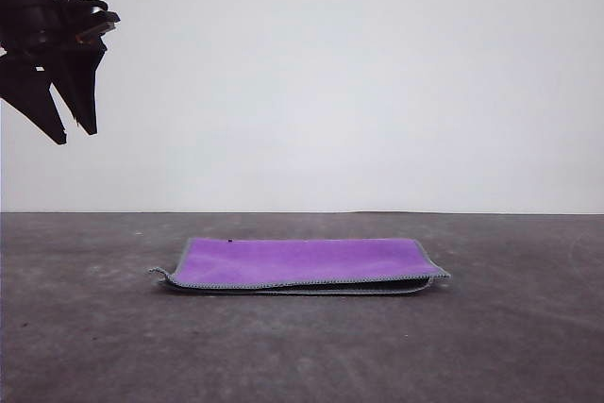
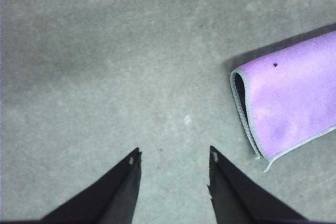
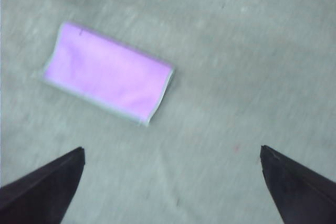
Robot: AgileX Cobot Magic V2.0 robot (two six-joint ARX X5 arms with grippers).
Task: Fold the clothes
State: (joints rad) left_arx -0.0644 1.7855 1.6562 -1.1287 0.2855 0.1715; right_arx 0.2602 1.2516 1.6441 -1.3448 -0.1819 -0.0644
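A small cloth (image 1: 300, 265) lies flat on a grey table (image 1: 85, 346), already folded once into a long rectangle with its bright purple face up, a light grey hem around it and a dark grey layer peeking out along the near edge. Its long axis runs side to side across the robot's front. The left gripper (image 1: 68, 129) hangs high above the table's left side, well apart from the cloth, which lies to its right; its fingers (image 2: 128, 184) are spread apart with nothing between them. In its wrist view, the right gripper (image 3: 170, 158) is spread wide and empty over bare table, the cloth (image 3: 107, 72) lying apart from it. The left arm is nearer
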